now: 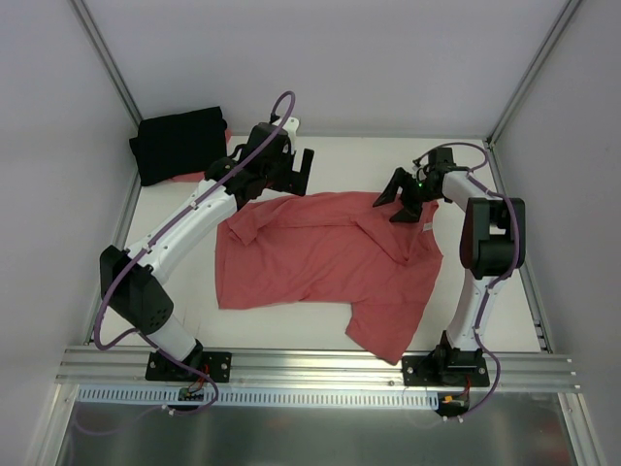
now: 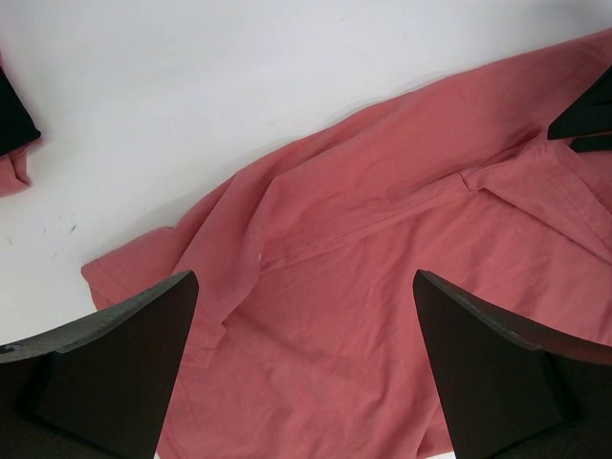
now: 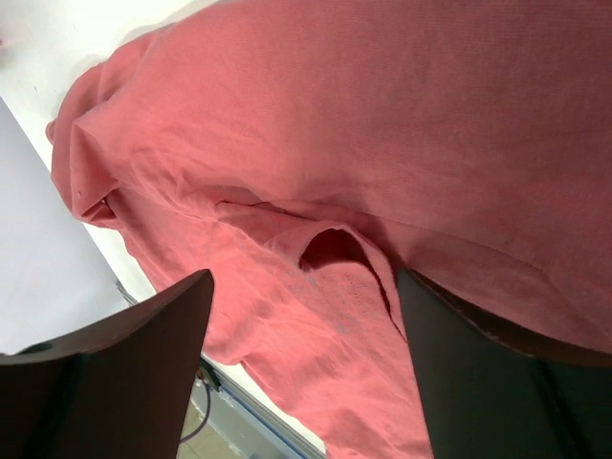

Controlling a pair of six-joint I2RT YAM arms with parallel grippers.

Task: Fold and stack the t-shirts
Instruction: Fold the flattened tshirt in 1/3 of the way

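Note:
A coral-red t-shirt (image 1: 320, 257) lies rumpled and partly spread in the middle of the table, one part hanging toward the front edge. A black t-shirt (image 1: 179, 144) lies folded at the far left corner, on top of another bit of red cloth. My left gripper (image 1: 291, 175) is open and empty above the red shirt's far left edge (image 2: 316, 277). My right gripper (image 1: 400, 202) is open and empty above the shirt's far right edge, with a raised, open fold between its fingers (image 3: 143, 363).
White walls with metal posts close in the table on the left, back and right. An aluminium rail (image 1: 310, 369) runs along the front edge, where both arm bases are bolted. Bare white tabletop (image 1: 369, 160) shows beyond the shirt.

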